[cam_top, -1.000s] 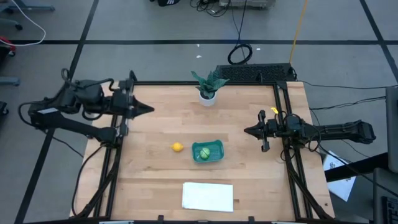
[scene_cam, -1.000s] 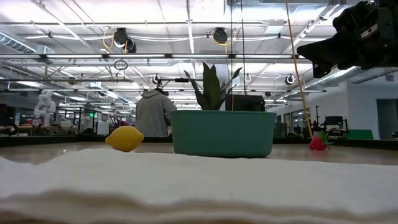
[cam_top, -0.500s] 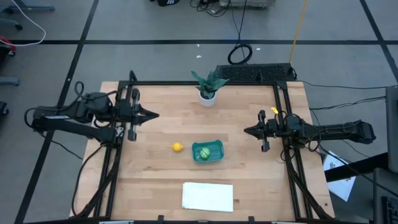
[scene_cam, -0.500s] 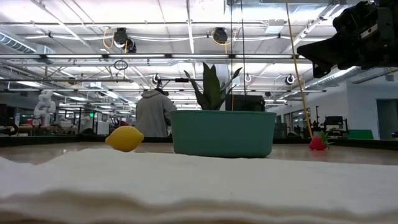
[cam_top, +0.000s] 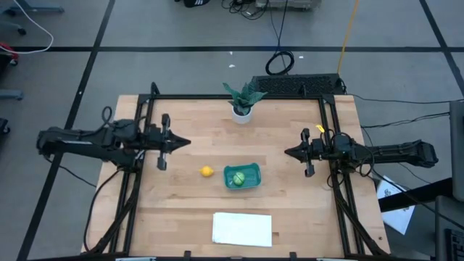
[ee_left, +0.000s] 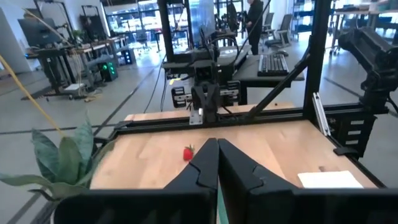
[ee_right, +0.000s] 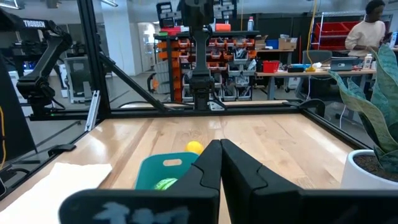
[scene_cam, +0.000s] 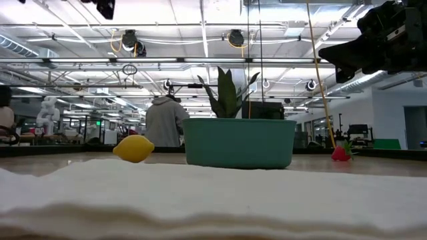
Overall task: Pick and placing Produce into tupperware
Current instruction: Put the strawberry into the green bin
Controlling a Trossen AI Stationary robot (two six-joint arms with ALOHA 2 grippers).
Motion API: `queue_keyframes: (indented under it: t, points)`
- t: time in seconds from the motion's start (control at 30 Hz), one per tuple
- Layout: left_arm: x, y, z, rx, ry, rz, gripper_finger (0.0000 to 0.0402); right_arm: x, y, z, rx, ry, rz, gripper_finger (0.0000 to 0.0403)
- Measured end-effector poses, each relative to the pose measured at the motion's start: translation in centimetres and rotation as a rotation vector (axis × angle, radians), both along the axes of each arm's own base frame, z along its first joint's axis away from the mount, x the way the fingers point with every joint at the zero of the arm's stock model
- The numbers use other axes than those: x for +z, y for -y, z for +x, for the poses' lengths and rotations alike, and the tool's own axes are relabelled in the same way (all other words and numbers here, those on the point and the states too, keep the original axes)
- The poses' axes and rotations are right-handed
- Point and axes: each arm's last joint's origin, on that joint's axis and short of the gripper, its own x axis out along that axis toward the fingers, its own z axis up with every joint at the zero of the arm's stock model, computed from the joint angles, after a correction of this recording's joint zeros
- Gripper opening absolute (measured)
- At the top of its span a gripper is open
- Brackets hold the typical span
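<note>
The teal tub (cam_top: 243, 176) stands on the table's near middle, with the green round piece (cam_top: 237, 177) inside it; both also show in the right wrist view, the tub (ee_right: 163, 169) and the green piece (ee_right: 165, 184). The yellow lemon (cam_top: 206, 171) lies on the wood just left of the tub. The small red piece (ee_left: 188, 153) lies on the wood at the right side, below the right arm, and also shows in the low view (scene_cam: 341, 153). My left gripper (cam_top: 187, 143) is shut and empty, above the table's left part. My right gripper (cam_top: 288, 152) is shut and empty at the right.
A leafy plant in a white pot (cam_top: 243, 103) stands at the far middle. A flat white sheet (cam_top: 242, 228) lies at the near edge. Black frame rails (cam_top: 138, 181) run along the left and right sides. A person stands in the room beyond the table (scene_cam: 163, 120).
My left gripper has moved toward the table's right and a little toward its near edge, reaching further over the wood toward the lemon. It has stayed shut. The produce, the tub and my right arm have kept still.
</note>
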Motion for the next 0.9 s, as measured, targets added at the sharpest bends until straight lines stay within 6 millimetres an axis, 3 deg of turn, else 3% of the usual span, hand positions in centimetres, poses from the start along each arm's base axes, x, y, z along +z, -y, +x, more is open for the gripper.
queue_keyframes:
  t: [0.27, 0.47, 0.63, 0.9]
  points:
    - [-4.5, -0.1, 0.5, 0.034, -0.017, -0.018, 0.0007, 0.0, 0.0, 0.0, 0.0, 0.0, -0.002, 0.0]
    - [-6.6, -0.2, 0.5, 0.078, -0.061, -0.027, 0.0008, 0.2, 0.0, 0.0, 0.0, 0.02, -0.008, 0.0]
    - [-7.6, -0.2, 0.4, 0.082, -0.092, -0.014, 0.0004, 0.9, 0.0, -0.1, -0.015, 0.092, -0.015, 0.0]
    - [-7.7, -0.2, 0.4, 0.076, -0.096, -0.013, 0.0019, 1.2, 0.4, -0.2, -0.139, 0.116, -0.072, 0.0]
